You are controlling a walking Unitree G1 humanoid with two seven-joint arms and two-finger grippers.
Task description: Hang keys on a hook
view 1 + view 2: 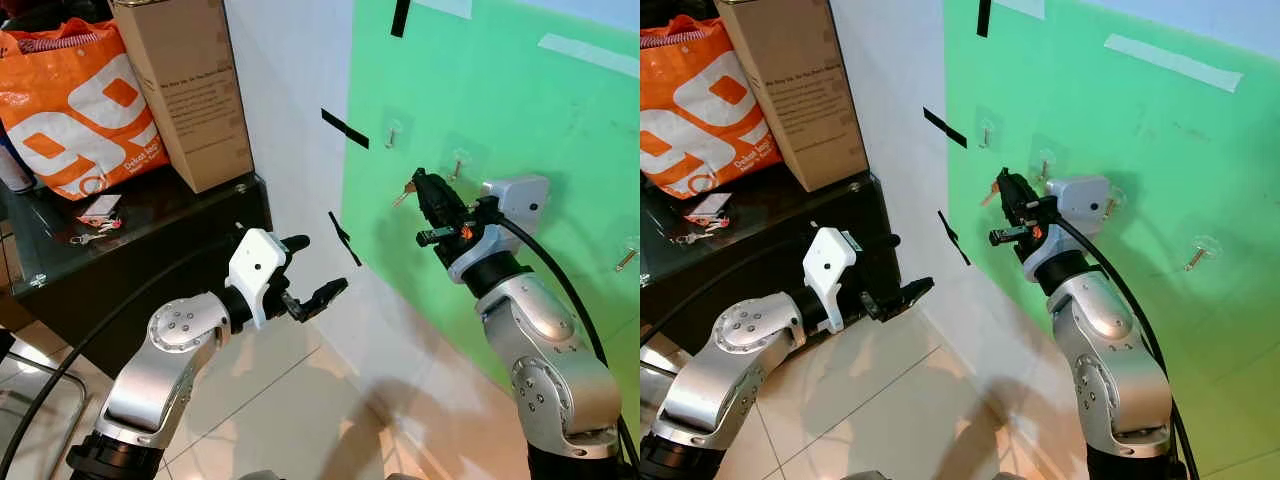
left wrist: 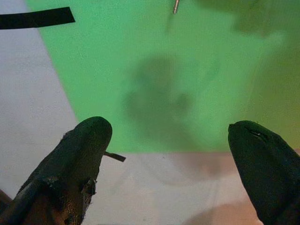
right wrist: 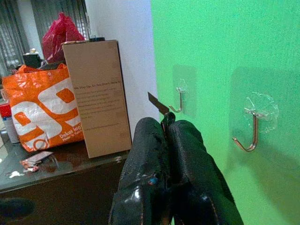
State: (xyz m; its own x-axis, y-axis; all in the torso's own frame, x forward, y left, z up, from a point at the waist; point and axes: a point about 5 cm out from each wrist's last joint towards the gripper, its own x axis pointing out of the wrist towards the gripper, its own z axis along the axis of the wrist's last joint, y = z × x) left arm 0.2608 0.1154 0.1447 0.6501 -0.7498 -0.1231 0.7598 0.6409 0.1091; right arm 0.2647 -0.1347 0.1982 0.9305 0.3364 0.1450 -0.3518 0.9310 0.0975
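The right pincer [image 1: 418, 187] is squeezed tight on the small brass-coloured keys [image 1: 403, 194], which poke out past its tips, close to the green wall [image 1: 520, 110]. A clear plastic sticky hook with a bent metal wire [image 3: 253, 125] sits just beside it, and another hook [image 3: 178, 101] lies ahead. To do this well, I think it should lift the key ring slowly over the wire tip, then lower it. The left pincer [image 1: 310, 270] hangs wide open, holding nothing. The orange shopping bag [image 3: 40, 112] reads "Dekat", the rest too small.
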